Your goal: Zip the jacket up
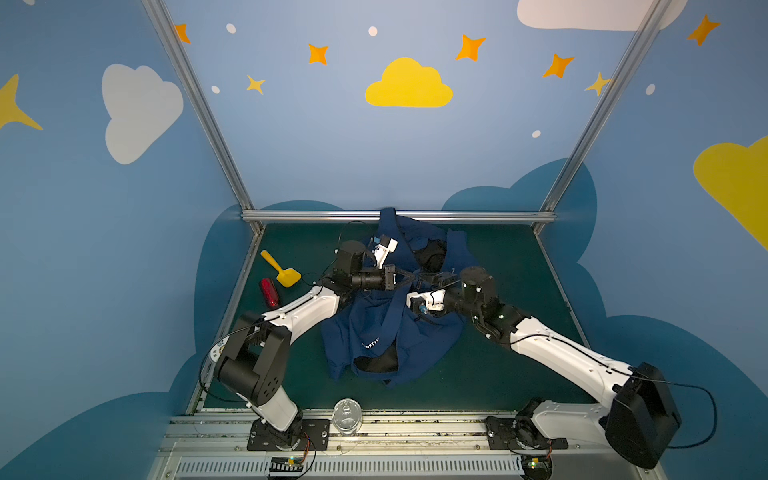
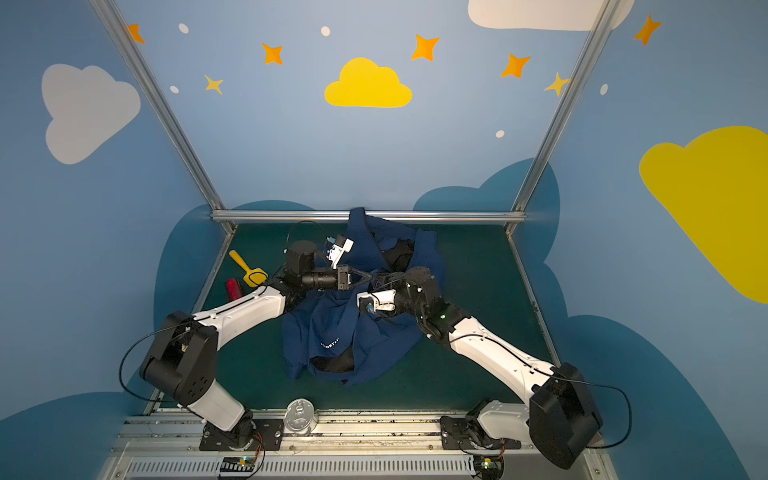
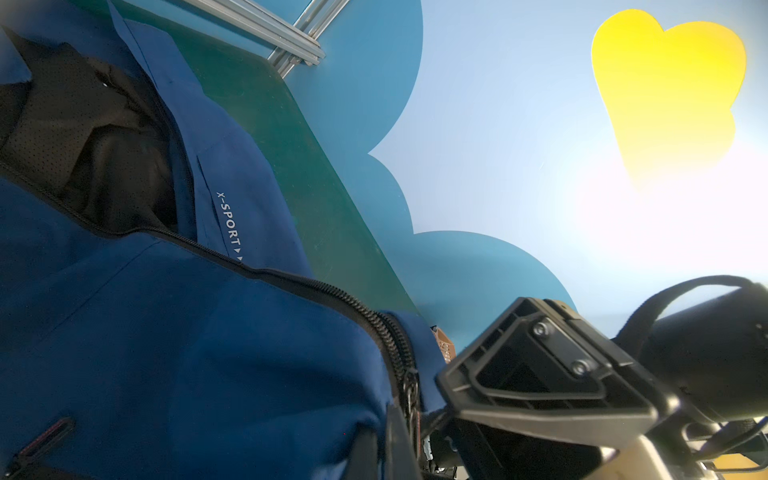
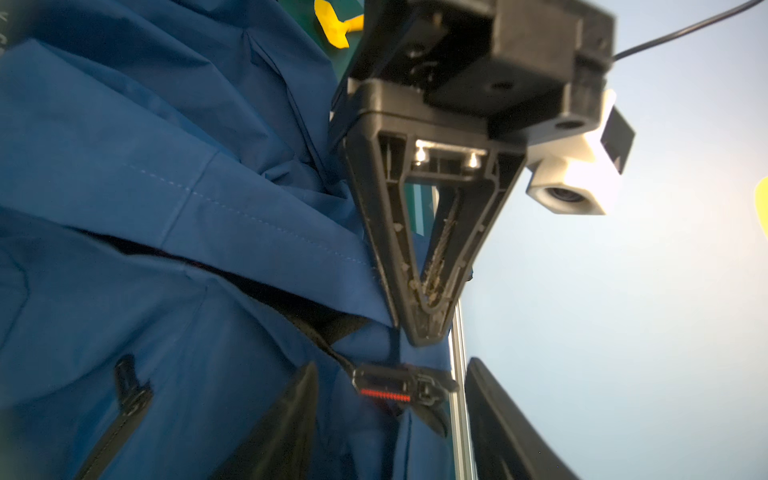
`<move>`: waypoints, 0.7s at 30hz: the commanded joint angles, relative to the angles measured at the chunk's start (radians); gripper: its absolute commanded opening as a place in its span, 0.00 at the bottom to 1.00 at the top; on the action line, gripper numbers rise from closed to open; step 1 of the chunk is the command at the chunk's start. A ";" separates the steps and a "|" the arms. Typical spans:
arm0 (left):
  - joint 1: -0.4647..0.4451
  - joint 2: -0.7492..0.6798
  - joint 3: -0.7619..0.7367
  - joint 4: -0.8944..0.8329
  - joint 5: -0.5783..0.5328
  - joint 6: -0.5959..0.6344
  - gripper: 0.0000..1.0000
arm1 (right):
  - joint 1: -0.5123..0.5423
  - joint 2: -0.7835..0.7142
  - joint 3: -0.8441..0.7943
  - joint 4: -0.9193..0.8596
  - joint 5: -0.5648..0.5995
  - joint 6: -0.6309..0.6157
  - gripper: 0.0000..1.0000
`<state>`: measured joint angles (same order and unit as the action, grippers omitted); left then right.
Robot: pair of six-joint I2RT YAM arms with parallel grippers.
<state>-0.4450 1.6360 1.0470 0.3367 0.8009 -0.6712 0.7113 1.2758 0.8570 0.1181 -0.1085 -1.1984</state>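
Nearest my bases, a shiny can (image 1: 347, 417) stands at the front edge of the green table (image 1: 478, 374), apart from everything else. Just past it begins the jacket (image 1: 386, 328), a rumpled navy heap in the middle of the table. Its long axis runs from that front edge straight away from me. At this near end the front gapes and the black lining (image 1: 376, 363) shows, with the white lettering (image 3: 229, 224) beside the gap.

Off to the left, well apart from the jacket, lie a red cylinder (image 1: 269, 292) and, a little beyond it, a yellow scoop (image 1: 282, 268).

Further in, over the jacket's middle, my two grippers meet almost tip to tip. My left gripper (image 4: 428, 326) is pressed together and pinches the jacket's edge right by the zipper. The zipper teeth (image 3: 299, 286) run from that pinch away from me toward the dark opening at the far end. My right gripper (image 4: 390, 372) is spread, with one finger on each side of the zipper pull (image 4: 388, 386) and, as far as I can tell, not touching it.

So the pull lies directly between my right fingers, just beside the left pinch, and the right arm is the one placed to take it. I judge the coming move to be closing on the pull and drawing it along the teeth toward the far end, against the left gripper's hold on the cloth.

Farthest off, the jacket's other end laps over the back rail (image 1: 478, 216).
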 commanded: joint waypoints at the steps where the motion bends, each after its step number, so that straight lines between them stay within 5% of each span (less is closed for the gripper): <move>1: 0.004 -0.027 0.027 0.004 0.018 -0.001 0.03 | 0.007 0.015 0.043 0.049 0.024 -0.008 0.57; 21: 0.006 -0.028 0.020 0.001 0.008 0.006 0.03 | 0.017 0.024 0.084 -0.021 0.026 0.031 0.33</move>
<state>-0.4450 1.6360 1.0470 0.3367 0.8001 -0.6777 0.7235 1.3033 0.9039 0.1226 -0.0727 -1.1843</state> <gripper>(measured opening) 0.050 0.337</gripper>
